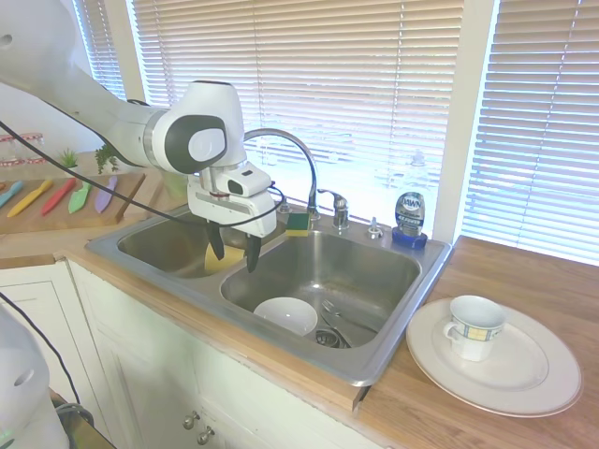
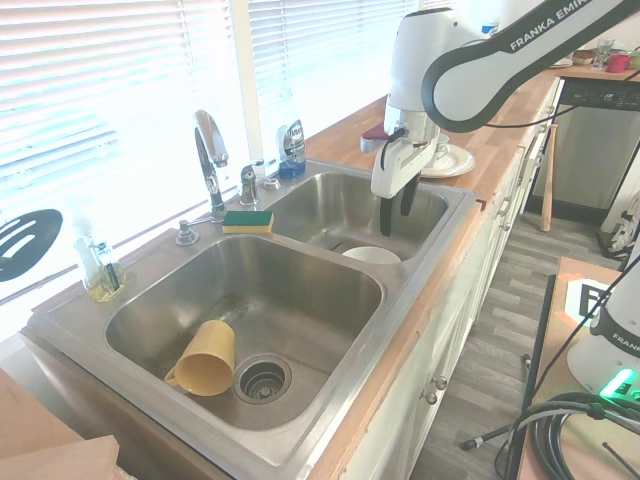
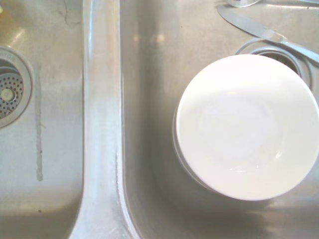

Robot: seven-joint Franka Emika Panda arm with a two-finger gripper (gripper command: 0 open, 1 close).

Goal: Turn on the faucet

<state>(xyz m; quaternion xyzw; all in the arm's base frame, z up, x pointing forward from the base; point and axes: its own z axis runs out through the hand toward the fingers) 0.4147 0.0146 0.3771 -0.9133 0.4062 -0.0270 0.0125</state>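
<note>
The chrome faucet (image 1: pixel 285 145) arches over the back of the double sink (image 1: pixel 393 346), and its small lever handle (image 1: pixel 335 206) stands just right of the spout base. In the second exterior view the faucet (image 2: pixel 210 160) and handle (image 2: pixel 249 182) sit on the far rim. My gripper (image 1: pixel 232 254) hangs open above the divider between the two basins, well in front of and left of the handle, holding nothing. From the other side my gripper (image 2: pixel 396 212) hovers over the right basin's near part. The wrist view looks straight down on the divider (image 3: pixel 102 124).
A white bowl (image 1: pixel 286 315) and a knife (image 3: pixel 264 34) lie in the right basin; a yellow cup (image 2: pixel 205 360) lies in the left one. A green-yellow sponge (image 1: pixel 299 223), a dish soap bottle (image 1: pixel 409 217) and a small chrome cap (image 1: pixel 373 227) line the back rim. A plate with a mug (image 1: pixel 474 326) rests on the counter.
</note>
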